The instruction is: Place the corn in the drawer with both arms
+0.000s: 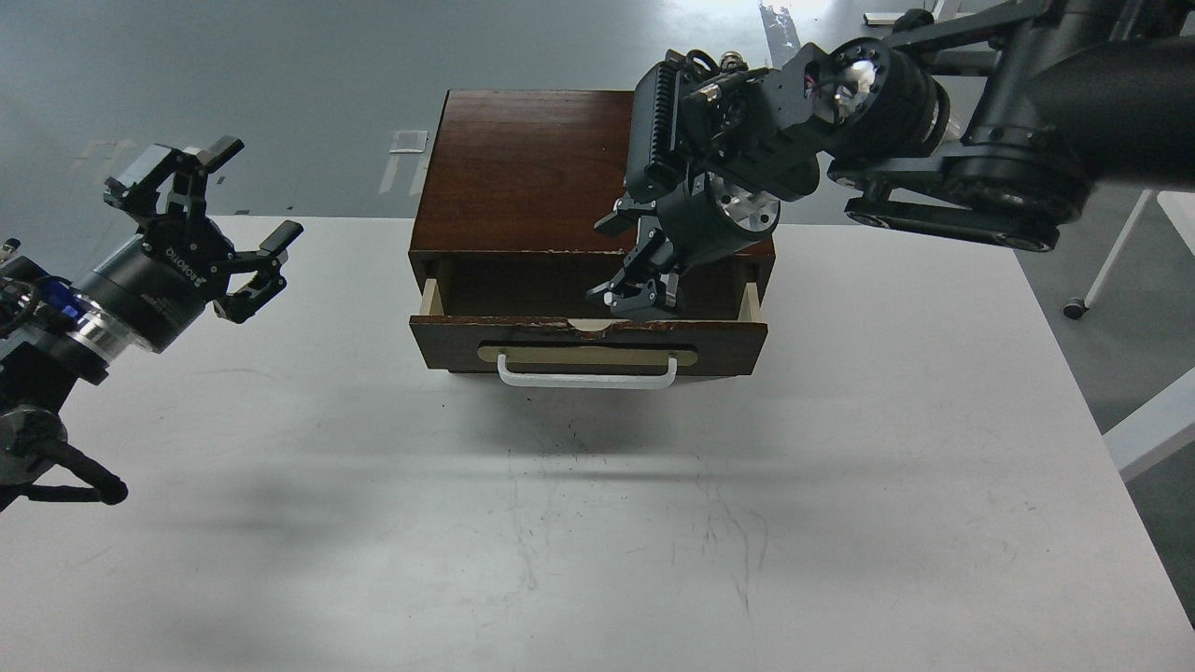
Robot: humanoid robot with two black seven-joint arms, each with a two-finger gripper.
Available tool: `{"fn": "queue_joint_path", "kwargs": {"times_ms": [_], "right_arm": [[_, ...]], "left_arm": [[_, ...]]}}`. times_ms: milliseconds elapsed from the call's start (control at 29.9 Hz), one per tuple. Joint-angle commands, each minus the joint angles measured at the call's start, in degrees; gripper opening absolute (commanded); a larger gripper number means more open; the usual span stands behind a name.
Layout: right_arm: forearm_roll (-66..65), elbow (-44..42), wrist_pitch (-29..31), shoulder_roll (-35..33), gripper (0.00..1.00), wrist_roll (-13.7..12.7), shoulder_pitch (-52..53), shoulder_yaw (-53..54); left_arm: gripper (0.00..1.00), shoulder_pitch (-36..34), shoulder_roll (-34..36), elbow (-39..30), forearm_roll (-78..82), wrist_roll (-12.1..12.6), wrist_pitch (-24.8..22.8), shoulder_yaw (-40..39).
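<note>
The dark brown wooden box (523, 168) stands at the table's far middle. Its drawer (588, 336) is pulled partly out, showing pale inner sides and the white bar handle (586, 375). My right gripper (639, 297) points down into the drawer's opening at its right half, with its fingers apart and nothing visible between them. My left gripper (257, 189) is open and empty, held above the table well to the left of the box. The corn is out of view; the drawer's inside is dark and partly hidden by my right gripper.
The white table (597, 523) stretches from the box to the near edge, and its right edge runs diagonally at the right. A white chair or stand leg with a castor (1075, 308) is on the floor beyond that edge.
</note>
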Motion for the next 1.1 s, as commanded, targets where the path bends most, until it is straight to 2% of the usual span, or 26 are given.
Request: {"fn": "queue_joint_path", "kwargs": {"times_ms": [0, 134, 267, 301, 501, 568, 635, 802, 1069], "right_arm": [[6.83, 0.18, 0.11, -4.13, 0.81, 0.0, 0.37, 1.88], [19.28, 0.62, 0.2, -10.18, 0.93, 0.0, -0.15, 2.93], [35.98, 1.67, 0.64, -18.18, 0.95, 0.0, -4.97, 6.17], [36.03, 1.67, 0.64, -18.2, 0.95, 0.0, -4.99, 6.19], [50.24, 2.9, 0.99, -27.41, 0.95, 0.0, -23.58, 23.11], [53.33, 2.9, 0.99, -28.48, 0.95, 0.0, -28.26, 27.09], [59.9, 2.64, 1.08, -29.71, 0.95, 0.0, -37.46, 34.46], [70.63, 2.11, 0.55, -29.98, 0.95, 0.0, -50.31, 43.78], [82.6, 1.85, 0.29, -29.27, 0.96, 0.0, -62.19, 53.03]], "left_arm": [[0.99, 0.0, 0.0, 0.0, 0.0, 0.0, -0.02, -0.08], [0.99, 0.0, -0.18, 0.0, 0.0, 0.0, -0.02, 0.01], [0.99, 0.0, -0.53, 0.0, 0.0, 0.0, -0.02, 0.01], [0.99, 0.0, -0.53, 0.0, 0.0, 0.0, -0.02, 0.01], [0.99, 0.09, -1.32, 0.0, 0.09, 0.0, -0.02, 0.01], [0.99, 0.17, -1.32, 0.0, 0.09, 0.0, -0.02, 0.01], [0.99, 0.61, -1.41, 0.0, 0.09, 0.0, -0.11, 0.01], [0.99, 1.4, -1.85, 0.09, 0.18, 0.0, -0.73, 0.01], [0.99, 2.11, -3.07, 0.18, 0.27, 0.0, -0.73, -0.08]]}}
